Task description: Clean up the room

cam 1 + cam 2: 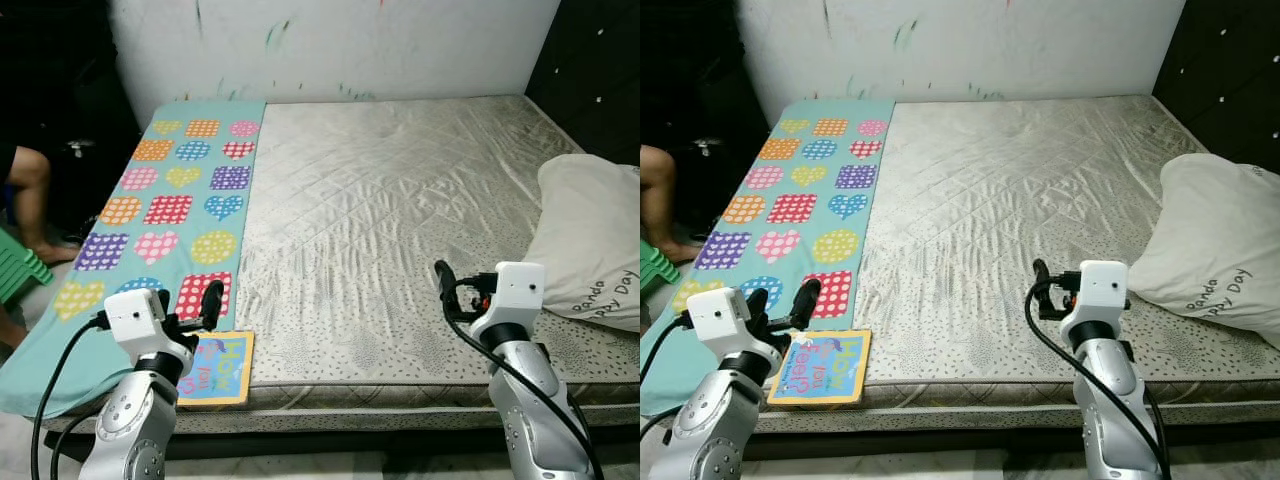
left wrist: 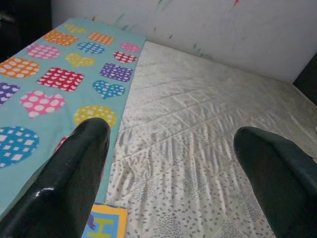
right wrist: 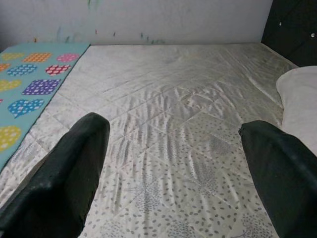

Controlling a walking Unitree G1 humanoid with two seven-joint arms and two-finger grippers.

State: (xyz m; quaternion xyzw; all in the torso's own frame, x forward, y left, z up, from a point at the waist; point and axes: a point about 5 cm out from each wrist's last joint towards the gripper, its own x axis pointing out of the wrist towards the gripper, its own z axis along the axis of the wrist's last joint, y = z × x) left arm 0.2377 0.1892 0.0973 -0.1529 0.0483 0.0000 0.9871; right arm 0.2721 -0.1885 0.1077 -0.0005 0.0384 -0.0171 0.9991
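A colourful children's book (image 1: 218, 368) lies flat on the front left corner of the bed, partly on the teal heart-patterned blanket (image 1: 180, 200). My left gripper (image 1: 192, 305) hovers high up, on the near side of the book, open with nothing between its fingers (image 2: 74, 178). A white pillow (image 1: 590, 240) rests at the mattress's right edge. My right gripper (image 1: 455, 285) is held over the front right part of the mattress (image 1: 400, 200), left of the pillow. It is open and holds nothing, its fingers (image 3: 64, 183) spread wide.
A person's bare leg (image 1: 30, 200) and a green stool (image 1: 18, 268) are on the floor left of the bed. A scribbled white wall (image 1: 350, 45) stands behind the bed, with a dark headboard panel (image 1: 595, 70) at the right.
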